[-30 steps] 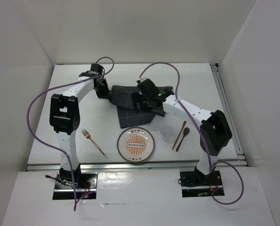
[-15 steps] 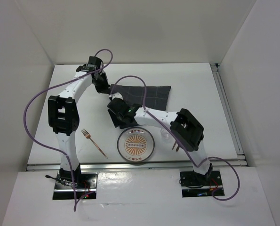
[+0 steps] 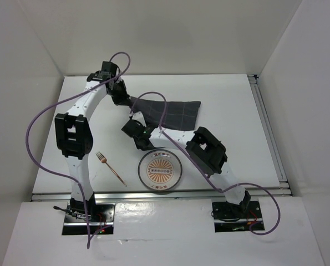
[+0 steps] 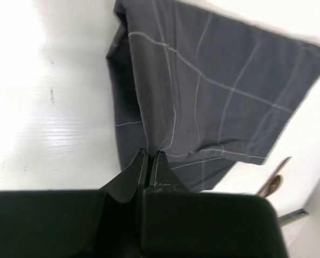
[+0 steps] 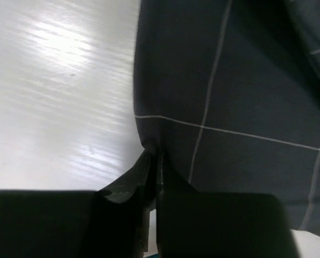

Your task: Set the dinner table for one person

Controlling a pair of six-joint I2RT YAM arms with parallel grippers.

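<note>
Dinner table [image 3: 231, 100] bears the cloth [image 3: 178, 113], long axis 9-to-3 o'clock; left gripper [image 4: 150, 155] clamps its 10 o'clock corner, right gripper [image 5: 154, 153] its 7 o'clock corner.

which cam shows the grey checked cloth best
Left wrist: the cloth takes up about half the frame, checks and folds clear. Top external shows it small, partly under the right arm. Right wrist shows only a close patch.

dinner table [image 3: 231, 94]: smooth white surface; close up I see a soft sheen
cloth [image 4: 213, 97]: dark grey woven fabric, matt, with thin pale check lines
plate [image 3: 161, 170]: smooth-looking, printed orange pattern
fork [image 3: 110, 168]: coppery, looks like metal to me
left gripper [image 4: 150, 156]: black, matt, plastic-looking
</note>
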